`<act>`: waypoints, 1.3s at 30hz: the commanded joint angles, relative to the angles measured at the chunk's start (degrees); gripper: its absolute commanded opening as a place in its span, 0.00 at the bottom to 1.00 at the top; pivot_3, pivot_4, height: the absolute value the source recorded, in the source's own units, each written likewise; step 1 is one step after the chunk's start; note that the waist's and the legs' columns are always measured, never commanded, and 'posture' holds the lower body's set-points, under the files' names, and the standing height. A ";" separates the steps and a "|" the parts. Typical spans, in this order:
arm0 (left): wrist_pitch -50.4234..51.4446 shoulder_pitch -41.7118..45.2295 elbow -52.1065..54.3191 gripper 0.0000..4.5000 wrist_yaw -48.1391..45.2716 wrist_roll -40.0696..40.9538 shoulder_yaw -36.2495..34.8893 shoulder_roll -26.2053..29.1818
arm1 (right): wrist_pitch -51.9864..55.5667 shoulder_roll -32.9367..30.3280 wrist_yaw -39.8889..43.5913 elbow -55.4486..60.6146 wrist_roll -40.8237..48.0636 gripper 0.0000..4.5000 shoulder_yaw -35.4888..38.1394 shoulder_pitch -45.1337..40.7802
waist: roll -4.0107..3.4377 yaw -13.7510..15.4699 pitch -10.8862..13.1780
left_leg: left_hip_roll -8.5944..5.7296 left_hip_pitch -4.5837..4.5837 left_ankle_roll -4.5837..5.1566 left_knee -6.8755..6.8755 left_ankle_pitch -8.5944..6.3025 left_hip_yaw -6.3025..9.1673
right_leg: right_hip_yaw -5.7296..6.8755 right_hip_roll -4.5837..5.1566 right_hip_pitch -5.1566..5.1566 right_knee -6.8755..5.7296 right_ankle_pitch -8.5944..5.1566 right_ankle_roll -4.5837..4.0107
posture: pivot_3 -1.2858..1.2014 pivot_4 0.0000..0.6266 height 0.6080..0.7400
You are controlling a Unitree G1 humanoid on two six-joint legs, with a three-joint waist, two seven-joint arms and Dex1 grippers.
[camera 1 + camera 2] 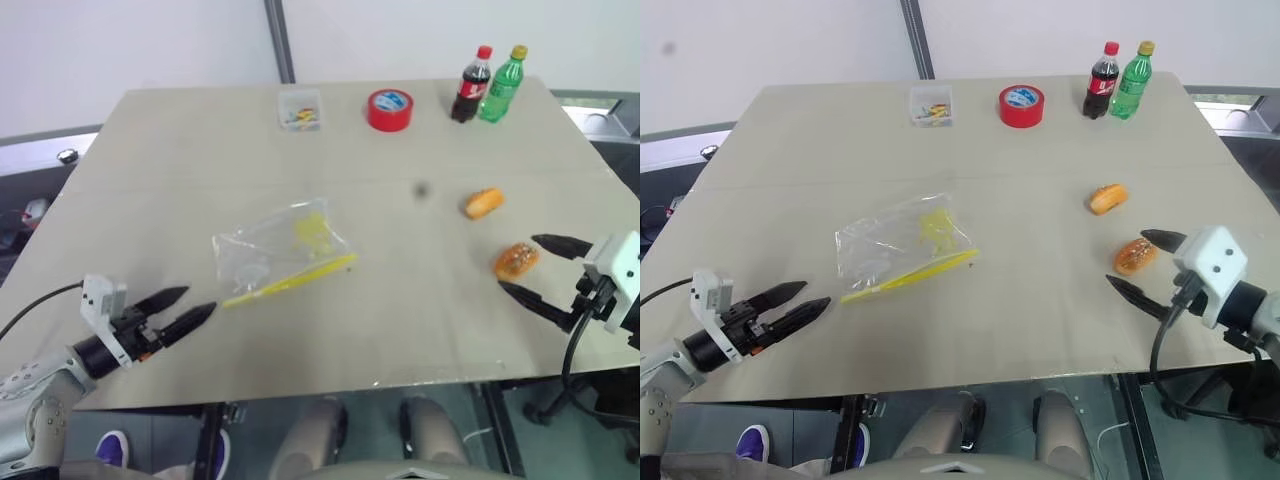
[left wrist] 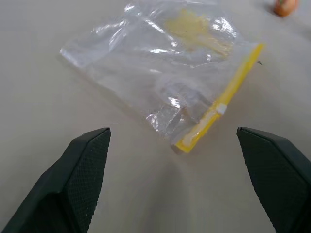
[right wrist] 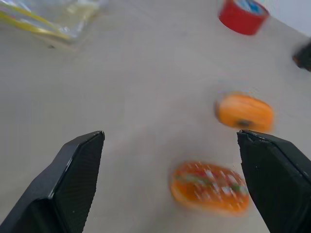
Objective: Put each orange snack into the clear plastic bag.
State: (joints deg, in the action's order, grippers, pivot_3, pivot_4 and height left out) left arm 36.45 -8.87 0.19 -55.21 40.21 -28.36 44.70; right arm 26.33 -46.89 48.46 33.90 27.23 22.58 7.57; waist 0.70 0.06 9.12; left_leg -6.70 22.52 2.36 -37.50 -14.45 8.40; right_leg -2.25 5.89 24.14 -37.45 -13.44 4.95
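From the head views, the clear plastic bag (image 1: 281,250) is seen flat mid-worktop (image 1: 200,140), with the darker speckled snack (image 1: 516,260) between the wide-open, empty right gripper (image 1: 534,266) fingers and the lighter snack (image 1: 484,202) just beyond. In the left wrist view the empty left gripper (image 2: 170,179) is spread before the bag's yellow seal strip (image 2: 221,99); the film is judged limp and slippery, best pinched at that stiffer edge. In the right wrist view both snacks look small, light and probably squashable, so a gentle hold across the short width is advised.

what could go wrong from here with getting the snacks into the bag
The clear plastic bag lies flat with its yellow seal strip looking closed, so it may slide instead of opening. The darker orange snack sits on the table's right side between the open right gripper's fingers; a nudge could roll it away.
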 commanded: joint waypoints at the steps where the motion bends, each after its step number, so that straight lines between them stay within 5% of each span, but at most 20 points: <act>1: 17.80 8.48 -3.37 0.98 4.64 6.17 -0.21 5.34 | 2.32 -0.48 -1.77 6.23 1.38 0.99 -6.41 -5.00 | 0.04 0.08 0.04 | 0.00 0.01 -0.01 -0.01 0.01 0.03 | 0.03 -0.01 0.02 -0.04 0.00 0.00 | 0.52 0.24 0.80; 12: 34.31 35.44 -29.78 0.98 -6.52 1.78 18.47 7.87 | 7.10 -0.62 -4.52 12.50 2.41 0.99 -13.36 -9.79 | 0.02 0.89 0.01 | -0.14 0.03 -0.24 0.04 0.14 0.05 | 0.08 -0.12 0.11 -0.01 0.00 0.00 | 0.52 0.24 0.80; 17: 31.82 44.92 -41.03 0.98 -15.43 -4.24 28.69 1.71 | 8.36 -0.83 -6.34 16.39 2.25 0.99 -12.74 -7.55 | 0.02 0.94 -0.06 | -0.21 0.04 -0.23 0.00 0.14 0.07 | 0.09 -0.07 0.10 -0.08 0.00 0.01 | 0.52 0.24 0.80; 22: 27.85 50.71 -52.15 0.98 -17.79 -9.41 31.47 -6.65 | 9.23 -0.65 -8.03 18.86 2.37 0.99 -11.45 -4.57 | -0.07 1.05 -0.40 | -0.28 0.03 -0.22 -0.05 0.15 0.07 | 0.08 -0.01 0.00 -0.08 0.00 0.03 | 0.52 0.24 0.80; 31: 32.70 54.94 -57.58 0.04 -17.56 -9.66 26.67 -12.57 | 6.92 -0.52 -10.04 20.77 -1.71 1.00 -13.16 -1.49 | -0.63 0.93 -0.96 | -0.33 -0.32 0.05 -0.17 0.00 0.10 | 0.09 0.05 -0.38 -0.23 -0.07 0.15 | 0.52 0.24 0.80; 39: 52.68 56.39 -43.86 0.00 -8.49 -0.56 13.09 -14.01 | -3.74 0.76 -16.70 9.05 -28.08 1.00 -34.04 -9.98 | -0.13 0.64 -0.66 | -0.37 -0.48 -0.09 -0.29 0.08 0.10 | 0.05 0.00 -0.48 -0.29 -0.23 0.40 | 0.52 0.24 0.80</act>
State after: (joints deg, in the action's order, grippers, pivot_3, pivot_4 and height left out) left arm 83.96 46.73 -47.49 -66.22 36.58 -11.33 30.75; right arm 25.20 -46.81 34.09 45.27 5.25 -7.89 -0.67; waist 0.57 0.69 8.46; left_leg -7.07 22.09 2.15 -37.79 -14.30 8.51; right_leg -2.20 5.88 23.76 -37.78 -13.62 5.25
